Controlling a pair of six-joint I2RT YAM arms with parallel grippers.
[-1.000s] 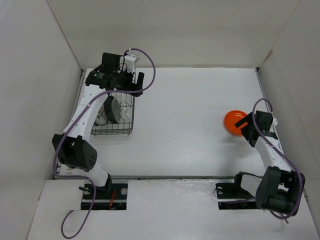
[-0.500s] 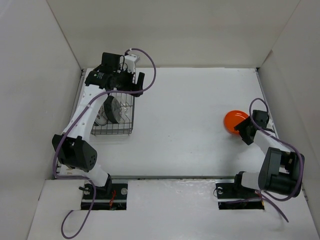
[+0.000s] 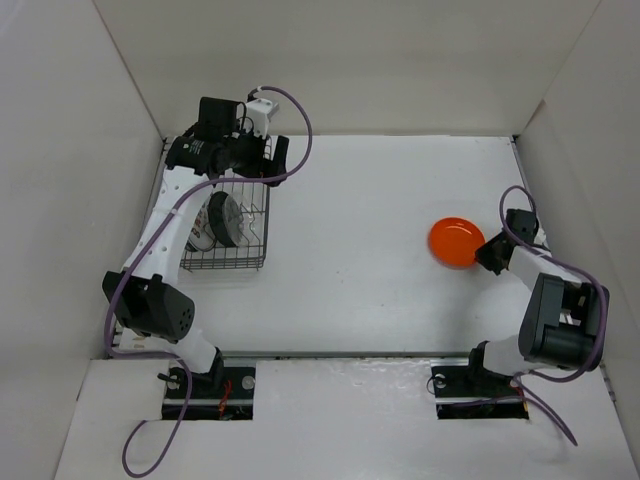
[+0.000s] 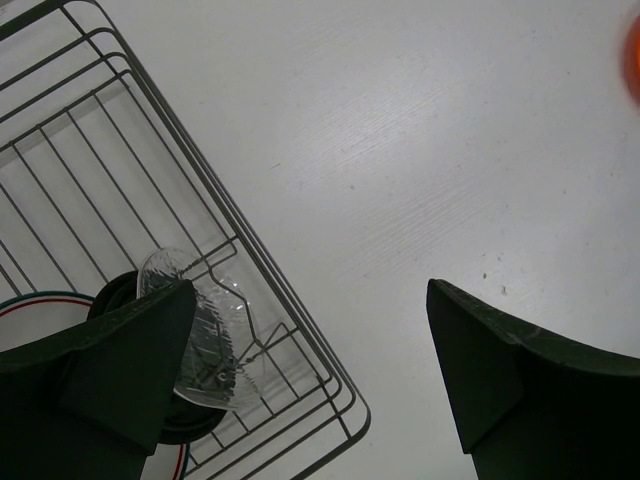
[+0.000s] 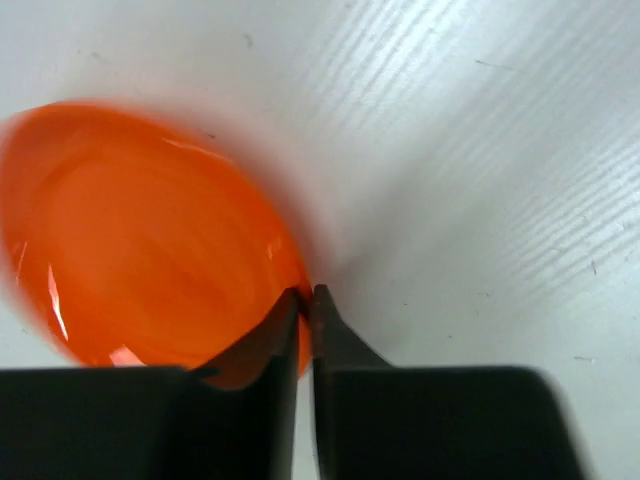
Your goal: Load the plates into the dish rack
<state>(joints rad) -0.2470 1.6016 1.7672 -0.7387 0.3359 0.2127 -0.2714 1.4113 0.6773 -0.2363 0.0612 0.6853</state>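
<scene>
The orange plate (image 3: 456, 242) lies on the white table at the right, and it fills the left of the right wrist view (image 5: 150, 250). My right gripper (image 3: 484, 255) (image 5: 308, 295) is shut on its near right rim, jaws pinching the edge. The dish rack (image 3: 225, 264) stands at the far left with plates on edge inside. The left wrist view shows the rack's wire corner (image 4: 300, 330), a clear plate (image 4: 200, 340), a black plate (image 4: 185, 425) behind it and a white plate with red markings (image 4: 35, 303). My left gripper (image 3: 250, 160) (image 4: 310, 290) hangs open above the rack's far right corner, holding nothing.
White walls close in the table on the left, back and right. The right wall stands close behind my right arm (image 3: 555, 320). A purple cable (image 3: 300, 130) loops off the left wrist above the rack.
My right gripper has closed on the orange plate's rim, and the plate has slid a little to the left. The left gripper has shifted slightly over the rack and stays open.
</scene>
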